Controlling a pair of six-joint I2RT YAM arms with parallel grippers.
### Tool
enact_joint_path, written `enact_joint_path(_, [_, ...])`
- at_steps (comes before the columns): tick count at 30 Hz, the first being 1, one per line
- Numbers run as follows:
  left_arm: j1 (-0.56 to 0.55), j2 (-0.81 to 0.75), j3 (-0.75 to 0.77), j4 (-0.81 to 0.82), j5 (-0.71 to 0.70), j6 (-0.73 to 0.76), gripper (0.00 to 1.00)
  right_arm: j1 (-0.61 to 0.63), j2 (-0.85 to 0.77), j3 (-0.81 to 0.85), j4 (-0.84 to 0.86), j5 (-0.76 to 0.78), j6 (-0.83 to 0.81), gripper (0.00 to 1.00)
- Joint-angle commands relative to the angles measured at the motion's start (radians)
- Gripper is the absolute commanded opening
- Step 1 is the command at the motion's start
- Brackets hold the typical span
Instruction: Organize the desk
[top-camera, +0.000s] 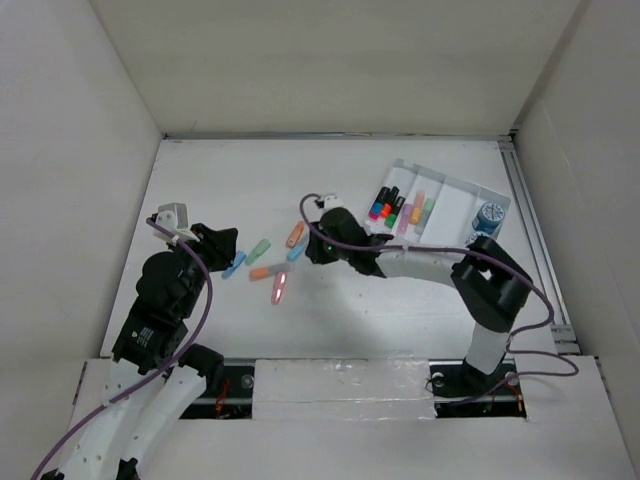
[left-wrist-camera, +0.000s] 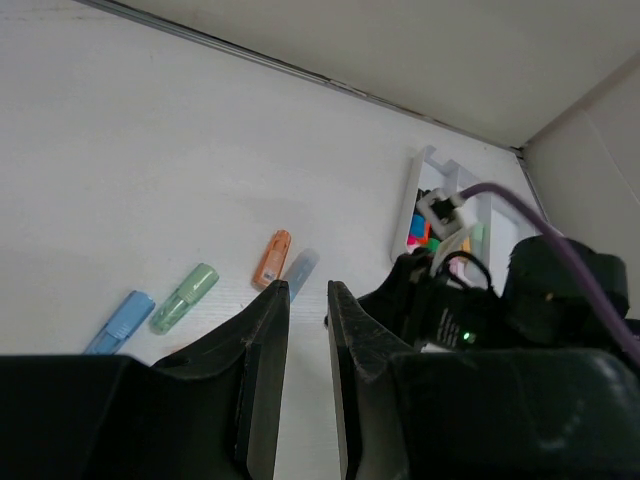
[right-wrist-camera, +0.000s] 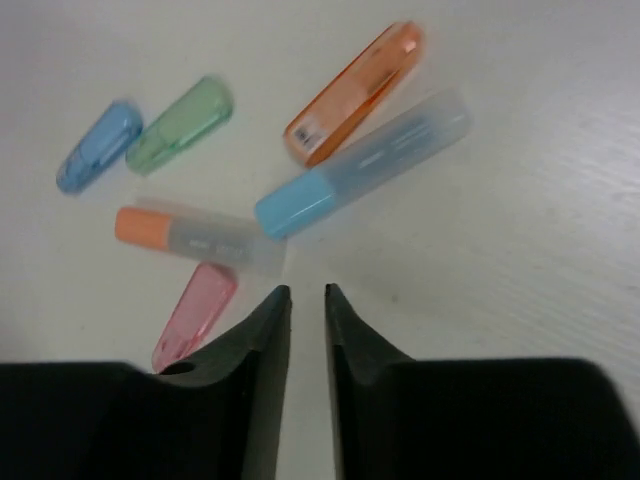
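The desk (top-camera: 330, 180) bears loose markers (right-wrist-camera: 360, 165) before the right hand (right-wrist-camera: 307, 290); it and the left hand (left-wrist-camera: 308, 290) gape slightly, empty.

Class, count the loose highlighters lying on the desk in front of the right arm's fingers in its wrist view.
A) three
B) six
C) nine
B: a blue highlighter, green highlighter, orange highlighter, pink highlighter, blue-capped clear highlighter and orange-capped clear highlighter lie on the desk.

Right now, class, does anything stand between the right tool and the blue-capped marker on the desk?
Nothing visible. Only bare desk lies between the right tool and the blue-capped marker; the pink marker lies off to the side.
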Motion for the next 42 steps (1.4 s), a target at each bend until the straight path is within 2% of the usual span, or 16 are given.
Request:
enact_joint_path(1, [-0.002, 0.001, -0.012, 0.036, 0.004, 0.012, 0.19, 0.081, 0.040, 0.090, -0.053, 0.045, -0.072, 0.30])
enact_joint_path(3, [-0.002, 0.000, -0.010, 0.037, 0.006, 0.014, 0.19, 0.124, 0.082, 0.144, -0.079, 0.056, -0.084, 0.35])
enact_joint_path(5, [-0.002, 0.000, -0.012, 0.037, 0.006, 0.012, 0.19, 0.134, 0.106, 0.173, -0.079, 0.040, -0.092, 0.44])
enact_joint_path(9, [-0.002, 0.005, -0.010, 0.037, 0.006, 0.012, 0.19, 0.143, 0.165, 0.219, -0.070, -0.055, -0.147, 0.49])
enact_joint_path(15, [-0.002, 0.008, -0.007, 0.027, -0.003, 0.009, 0.19, 0.181, 0.289, 0.458, -0.251, -0.067, -0.302, 0.54])
enact_joint_path(18, [-0.002, -0.003, 0.011, -0.004, -0.060, -0.012, 0.18, 0.201, 0.350, 0.526, -0.282, -0.055, -0.358, 0.62])
enact_joint_path(19, [-0.002, -0.009, 0.022, -0.013, -0.095, -0.020, 0.18, 0.201, 0.373, 0.537, -0.279, -0.067, -0.371, 0.67])
enact_joint_path(24, [-0.002, -0.020, 0.047, -0.065, -0.218, -0.072, 0.17, 0.201, 0.438, 0.609, -0.338, -0.092, -0.425, 0.69])
enact_joint_path(26, [-0.002, -0.023, 0.047, -0.067, -0.223, -0.073, 0.17, 0.201, 0.453, 0.620, -0.344, -0.145, -0.438, 0.71])
enact_joint_path(29, [-0.002, -0.025, 0.044, -0.061, -0.212, -0.069, 0.17, 0.223, 0.487, 0.656, -0.383, -0.115, -0.467, 0.72])
enact_joint_path(33, [-0.002, -0.026, 0.045, -0.059, -0.213, -0.069, 0.17, 0.223, 0.508, 0.664, -0.401, -0.026, -0.472, 0.69])
enact_joint_path(34, [-0.002, -0.028, 0.045, -0.062, -0.215, -0.069, 0.17, 0.223, 0.507, 0.657, -0.389, 0.015, -0.466, 0.61])
enact_joint_path(36, [-0.002, -0.026, 0.044, -0.056, -0.212, -0.069, 0.17, 0.223, 0.504, 0.629, -0.377, 0.046, -0.454, 0.52])
enact_joint_path(37, [-0.002, -0.026, 0.042, -0.056, -0.206, -0.069, 0.17, 0.223, 0.495, 0.618, -0.365, 0.077, -0.451, 0.41])
enact_joint_path(39, [-0.002, -0.025, 0.041, -0.052, -0.198, -0.066, 0.17, 0.223, 0.487, 0.588, -0.345, 0.095, -0.442, 0.32])
enact_joint_path(42, [-0.002, -0.026, 0.039, -0.052, -0.194, -0.064, 0.17, 0.223, 0.464, 0.560, -0.315, 0.095, -0.422, 0.26])
